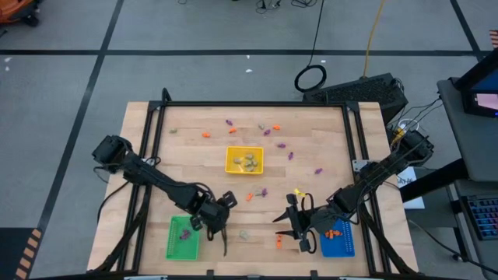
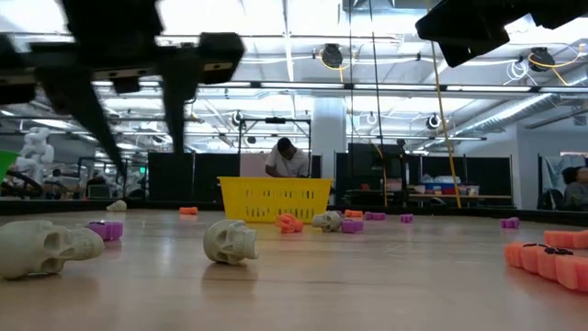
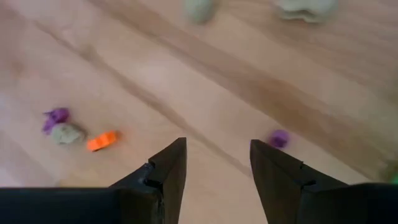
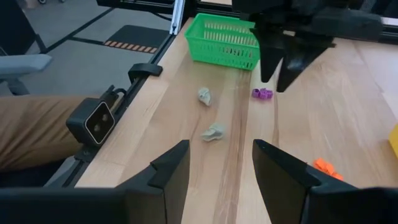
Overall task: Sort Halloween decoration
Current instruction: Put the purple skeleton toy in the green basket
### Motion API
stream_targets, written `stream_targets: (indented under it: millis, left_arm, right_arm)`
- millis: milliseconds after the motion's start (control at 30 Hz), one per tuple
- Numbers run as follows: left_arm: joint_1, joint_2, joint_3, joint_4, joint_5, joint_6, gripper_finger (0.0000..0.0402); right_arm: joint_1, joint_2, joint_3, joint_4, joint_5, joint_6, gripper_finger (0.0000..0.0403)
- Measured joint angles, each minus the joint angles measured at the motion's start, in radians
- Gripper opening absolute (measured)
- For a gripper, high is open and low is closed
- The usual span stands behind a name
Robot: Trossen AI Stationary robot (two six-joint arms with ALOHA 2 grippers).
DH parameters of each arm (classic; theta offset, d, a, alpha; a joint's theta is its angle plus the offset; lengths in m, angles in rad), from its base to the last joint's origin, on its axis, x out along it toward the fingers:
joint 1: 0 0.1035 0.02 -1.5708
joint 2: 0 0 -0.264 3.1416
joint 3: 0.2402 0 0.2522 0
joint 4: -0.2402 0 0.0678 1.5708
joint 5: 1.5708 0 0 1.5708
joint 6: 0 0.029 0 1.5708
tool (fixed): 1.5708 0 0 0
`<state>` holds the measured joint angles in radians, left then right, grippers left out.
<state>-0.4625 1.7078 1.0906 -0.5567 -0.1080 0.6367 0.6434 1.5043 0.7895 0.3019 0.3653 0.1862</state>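
Three coloured trays are seen on the wooden surface (image 1: 202,167), and the yellow tray (image 1: 244,160) at its middle serves as landmark. Several pale trinkets (image 1: 248,162) are held inside the yellow tray. Purple and orange trinkets are scattered beyond it toward the far edge, among them a purple one (image 1: 229,122) and an orange one (image 1: 206,134). Nearer than the yellow tray, an orange trinket (image 1: 250,196) and a purple trinket (image 1: 263,190) are found close together. The green tray (image 1: 183,237) is set near the front edge, to the left of the yellow tray, with purple pieces inside. The blue tray (image 1: 338,239) is set near the front edge to the right, with orange pieces inside. The left gripper (image 1: 219,227) is hung above the surface just beside the green tray, its fingers (image 3: 168,171) spread and nothing between them. Two pale skulls (image 4: 204,95) are seen on the surface close to it. The right gripper (image 1: 293,225) is placed beside the blue tray, its fingers (image 4: 171,171) spread and empty.
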Motion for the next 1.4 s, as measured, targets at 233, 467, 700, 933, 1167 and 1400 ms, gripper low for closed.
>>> stream_targets:
  millis: [233,467,700,933,1167,1400]
  left_arm:
    - [0.036,0.076,0.133,-0.178,0.101,0.009,0.0173]
    - [0.040,0.188,0.236,-0.286,0.121,0.052,0.0173]
    - [0.036,0.249,0.263,-0.337,0.142,0.058,0.0173]
    - [0.035,0.249,0.263,-0.371,0.158,0.060,0.0173]
    - [0.036,0.249,0.263,-0.357,0.158,0.060,0.0173]
    - [0.039,0.249,0.263,-0.352,0.157,0.060,0.0173]
  right_arm:
    - [0.000,0.000,0.000,-0.007,0.000,-0.008,0.0160]
    - [0.000,0.000,0.000,-0.008,0.000,-0.008,0.0160]
    - [0.000,0.000,0.000,-0.008,-0.001,-0.008,0.0160]
    - [0.000,0.000,0.000,-0.008,-0.001,-0.008,0.0160]
    - [0.000,0.000,0.000,-0.008,-0.001,-0.008,0.0160]
    - [0.000,0.000,0.000,-0.008,-0.001,-0.008,0.0160]
